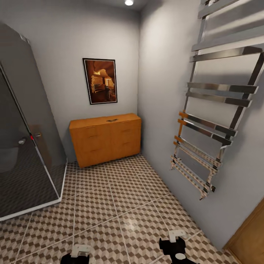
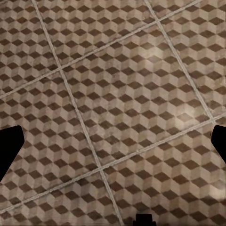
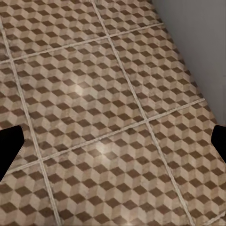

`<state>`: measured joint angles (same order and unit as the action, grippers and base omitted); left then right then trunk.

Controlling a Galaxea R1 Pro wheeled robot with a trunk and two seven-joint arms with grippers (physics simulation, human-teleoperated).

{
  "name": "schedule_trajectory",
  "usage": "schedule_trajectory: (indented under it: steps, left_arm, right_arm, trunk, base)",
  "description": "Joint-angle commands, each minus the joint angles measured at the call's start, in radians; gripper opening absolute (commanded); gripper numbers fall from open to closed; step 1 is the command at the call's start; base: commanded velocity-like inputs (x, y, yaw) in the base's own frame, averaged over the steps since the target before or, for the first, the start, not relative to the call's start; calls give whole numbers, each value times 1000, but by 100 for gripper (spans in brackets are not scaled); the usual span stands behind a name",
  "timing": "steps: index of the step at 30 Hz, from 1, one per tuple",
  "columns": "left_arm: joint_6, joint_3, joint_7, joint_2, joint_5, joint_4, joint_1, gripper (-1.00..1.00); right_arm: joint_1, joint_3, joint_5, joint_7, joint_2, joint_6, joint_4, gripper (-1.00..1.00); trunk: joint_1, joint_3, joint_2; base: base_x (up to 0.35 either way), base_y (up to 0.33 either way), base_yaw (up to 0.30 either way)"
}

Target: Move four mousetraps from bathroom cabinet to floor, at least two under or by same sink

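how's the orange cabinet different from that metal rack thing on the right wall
The cabinet stands on the bathroom floor in the far corner; the towel rack hangs on the right wall, off the floor. The cabinet is a solid orange-brown wooden box with drawer fronts; the towel rack is an open frame of shiny chrome bars. The cabinet is low and wide; the rack is tall and narrow. Both sit against grey walls.

Domestic bathroom, simulated; glass shower enclosure [image 1: 25, 146] at left; chrome ladder towel rail [image 1: 216, 121] on grey wall; cube-patterned tiled floor [image 1: 121, 209]; orange-brown wooden cabinet [image 1: 105, 139] beneath framed picture [image 1: 100, 81]; ceiling spotlight [image 1: 129, 2]
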<state>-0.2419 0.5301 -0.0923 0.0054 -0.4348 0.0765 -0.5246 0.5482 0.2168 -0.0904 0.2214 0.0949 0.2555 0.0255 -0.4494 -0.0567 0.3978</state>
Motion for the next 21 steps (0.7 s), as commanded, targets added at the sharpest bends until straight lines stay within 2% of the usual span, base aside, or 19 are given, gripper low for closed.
schedule_trajectory:
  steps: [1,14,21]
  left_arm:
    - [-5,8,0,-1,-7,3,-2,100]
    - [-5,8,0,-2,-7,3,-2,100]
    - [-5,8,-2,-9,-7,3,-2,100]
  right_arm:
    - [1,9,-9,3,0,4,-1,100]
    - [1,9,-9,3,0,4,-1,100]
    - [1,9,-9,3,0,4,-1,100]
  trunk:
    - [-1,-2,2]
    - [-1,-2,2]
    - [-1,-2,2]
  base:
    - [0,0,251]
    - [0,-9,251]
    - [59,-197,247]
